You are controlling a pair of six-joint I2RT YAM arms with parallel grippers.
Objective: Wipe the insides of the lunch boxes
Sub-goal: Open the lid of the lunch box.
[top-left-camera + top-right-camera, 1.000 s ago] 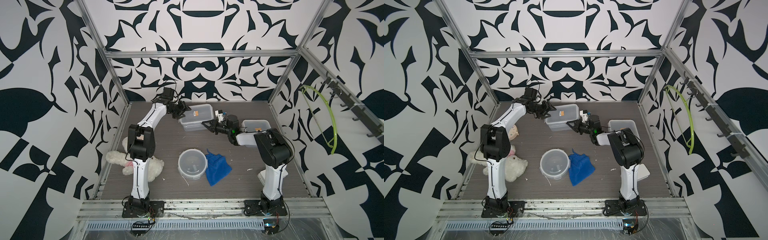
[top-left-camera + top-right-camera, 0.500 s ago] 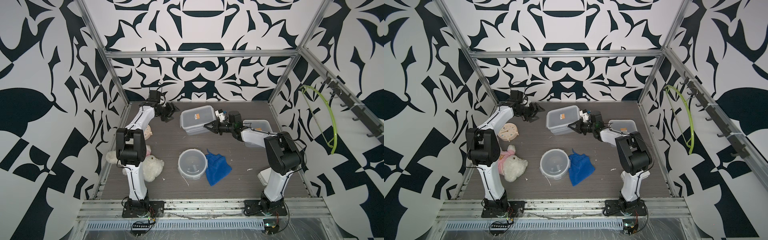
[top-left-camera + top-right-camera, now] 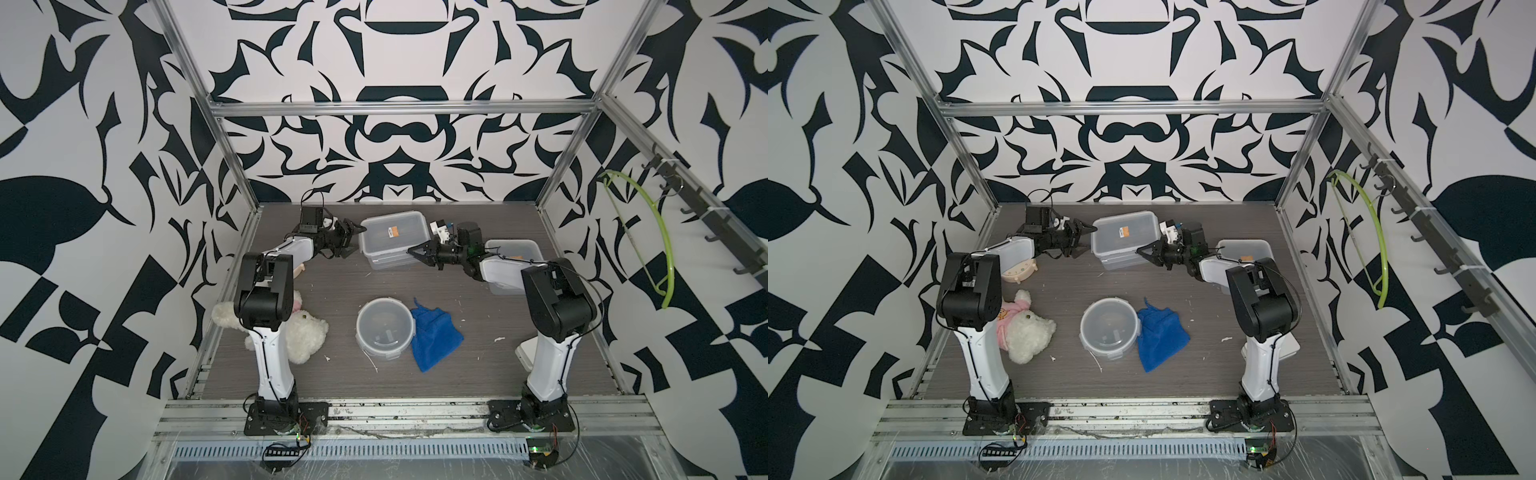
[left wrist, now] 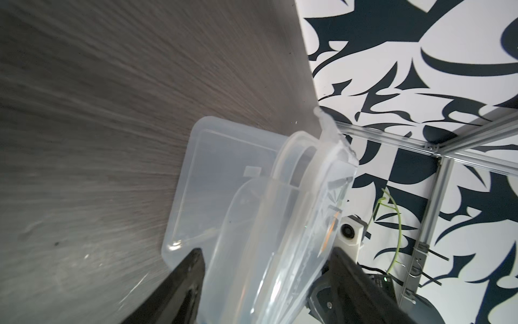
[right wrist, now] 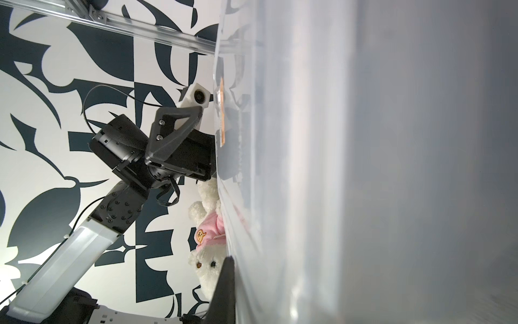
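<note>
— Tool positions, both top views?
— My left tool [image 3: 352,239], released, straddles one end of the rectangular lunch box [image 3: 392,235] at the worktop's [image 3: 332,286] rear. My right tool [image 3: 412,251], clenched, touches its opposite end. The round lunch box [image 3: 384,328] sits mid-worktop, the square lunch box [image 3: 513,249] partly hidden by my right arm [image 3: 498,266].
— Wrist views?
— Left: fingers [image 4: 193,269] flank the box. Right: one finger [image 5: 227,286] against its wall.

Two high stereo eyes and two wrist cameras, all meeting on the rectangular lunch box [image 3: 390,239].
Both top views sit high at the front, above the arm bases, looking down and back over the whole desk [image 3: 332,299] from far off. The left wrist camera looks along the left pincer [image 4: 266,252], very near the box's end. The right wrist camera sits almost against the box wall, facing the left arm [image 5: 126,157] and plush toy [image 5: 206,269].
</note>
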